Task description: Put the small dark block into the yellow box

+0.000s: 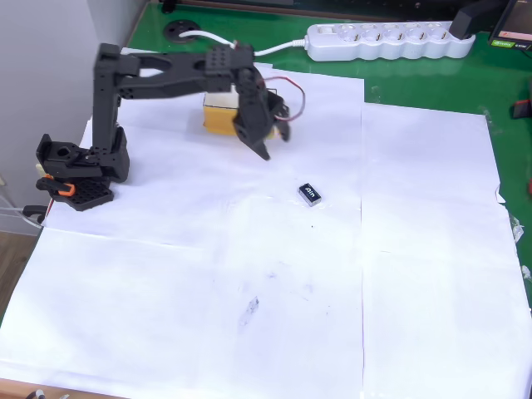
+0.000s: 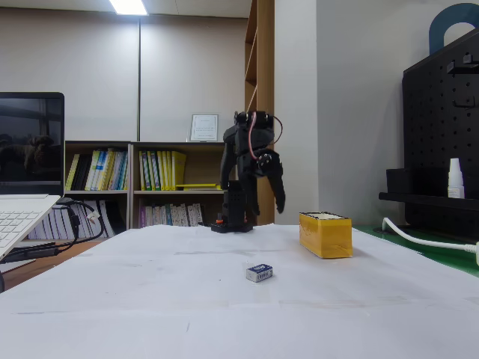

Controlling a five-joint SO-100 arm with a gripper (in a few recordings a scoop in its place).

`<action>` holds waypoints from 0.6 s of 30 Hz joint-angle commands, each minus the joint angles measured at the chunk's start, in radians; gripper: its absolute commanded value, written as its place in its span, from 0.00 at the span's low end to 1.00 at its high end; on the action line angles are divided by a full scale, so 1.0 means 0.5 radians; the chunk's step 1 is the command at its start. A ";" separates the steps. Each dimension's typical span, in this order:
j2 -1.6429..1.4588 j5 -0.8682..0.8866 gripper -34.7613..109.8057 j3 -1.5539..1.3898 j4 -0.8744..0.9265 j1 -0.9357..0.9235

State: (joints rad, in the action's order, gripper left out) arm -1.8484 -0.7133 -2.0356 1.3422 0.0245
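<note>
White paper sheets (image 1: 249, 274) are seen laid over a green table (image 1: 416, 83), and in the fixed view an office room is made out behind, with bookshelves (image 2: 150, 179) full of books and a black pegboard (image 2: 441, 134) at the right. Every place below is given relative to the yellow box (image 2: 325, 234).

The black arm (image 1: 166, 79) is mounted on a base (image 1: 79, 170) well to the left of the box in the overhead view; from there it is stretched out toward the box, whose near side is partly covered by the wrist. In the fixed view the arm is seen standing behind the box and to its left, raised well above the paper.

A white power strip (image 1: 391, 41) is laid beyond the box and to its right in the overhead view, with its white cable (image 1: 216, 39) run past the box's far side.

The box itself is stood on the paper with its pale inside facing up.

The gripper (image 1: 264, 137) is hung just in front of the box in the overhead view, pointing down and off the paper. Nothing is held in it, and its jaws appear slightly parted.

The small dark block (image 1: 310, 194) is left lying on the paper, near the box but apart from it, below and to the right of it in the overhead view; in the fixed view (image 2: 259, 273) it is seen in front of the box and to its left.
</note>
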 commanded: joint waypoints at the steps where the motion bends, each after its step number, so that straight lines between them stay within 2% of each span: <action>1: -0.089 0.000 0.44 -0.322 -0.074 -0.021; 5: -0.236 0.031 0.46 -0.451 -0.160 -0.052; 18: -0.537 0.067 0.46 -0.663 -0.249 -0.156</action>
State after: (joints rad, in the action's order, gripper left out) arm -2.1184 -0.6657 -2.2596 1.2333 -0.0353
